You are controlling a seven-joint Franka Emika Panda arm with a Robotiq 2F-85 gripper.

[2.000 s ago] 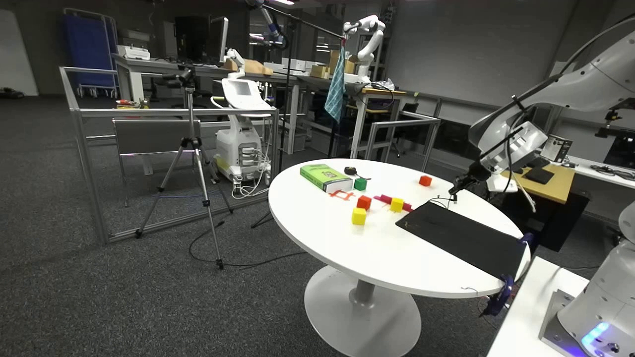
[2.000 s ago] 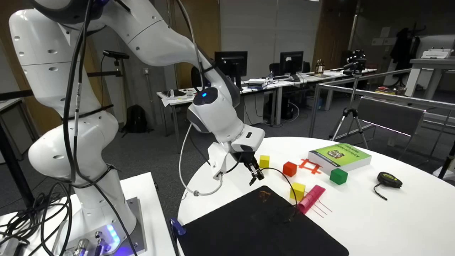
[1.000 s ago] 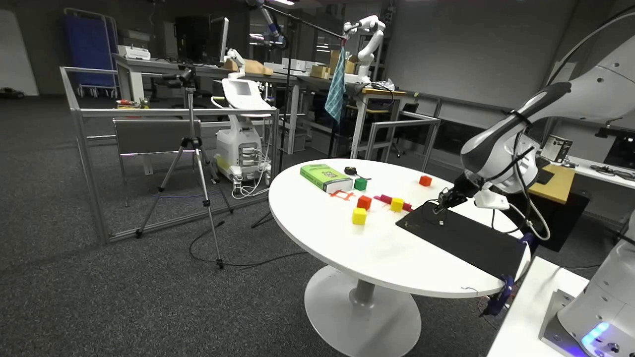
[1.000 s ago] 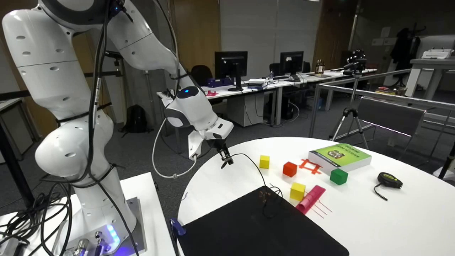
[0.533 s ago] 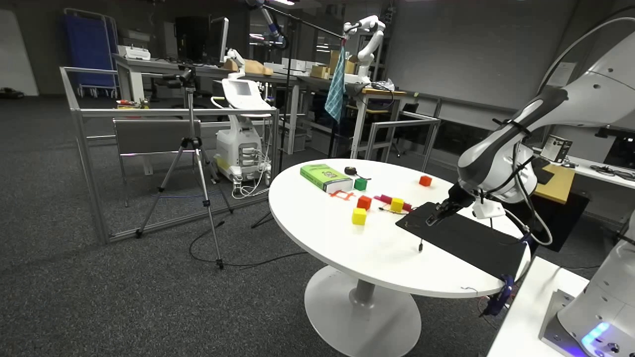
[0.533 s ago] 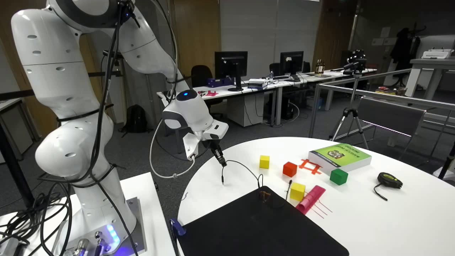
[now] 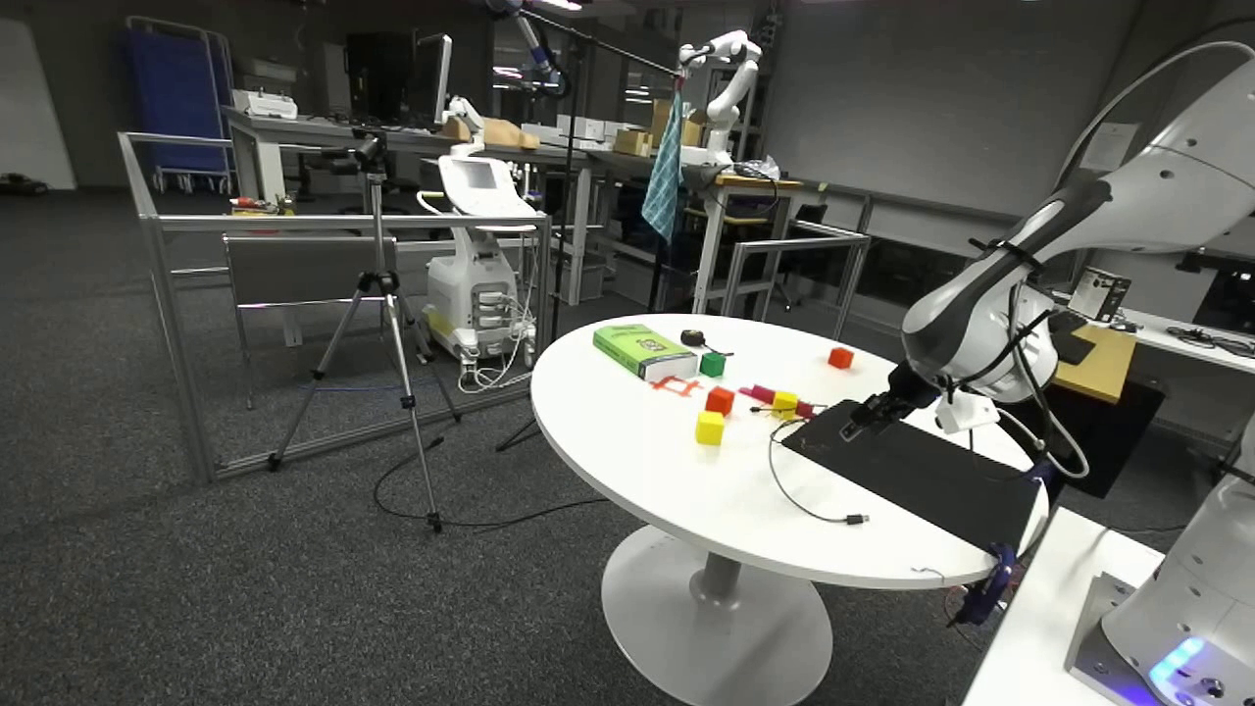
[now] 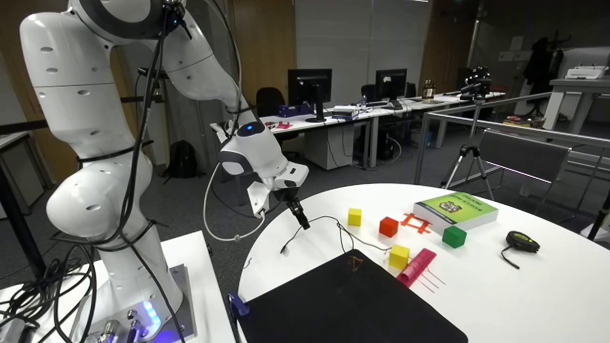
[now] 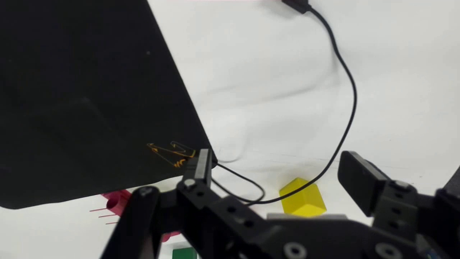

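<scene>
Gripper [image 9: 278,165] was spread wide, nothing pinched AFAICT. All pos given rel to black mat [image 9: 79,90].

Main risk IMO: snag. Thin black cable [image 9: 354,100] had a small loop just off mat's corner, right by the mat-side finger [image 9: 203,163] in wrist view. Closing or sweeping sideways there could've hooked it, b/c a strand passed behind that fingertip; touch or no touch, couldn't tell.

Risk 2: a tug could've shifted yellow cube [image 9: 303,201], near mat's corner, since cable crossed it in wrist view (contact unclear). In both exterior views other cable end seemed to reach 2nd yellow cube [image 8: 399,257], beside mat's edge next to pink roll [image 8: 418,267], so a pull could prob have dragged on that too.

Risk 3: going lower, mat-side finger could've scraped or lifted mat's corner, b/c it overlapped it in wrist view. Height over table [image 9: 251,79] was hard to judge.

Cable rel to gripper: below it, loose, mid-stretch crossing the gap btwn fingers as seen from wrist cam. From mat's corner it bowed away from mat, then curled back to plug [image 9: 297,5], beside mat's edge, fwd of fingertips. Strand right at the corner may've touched mat; too hidden to say.
</scene>
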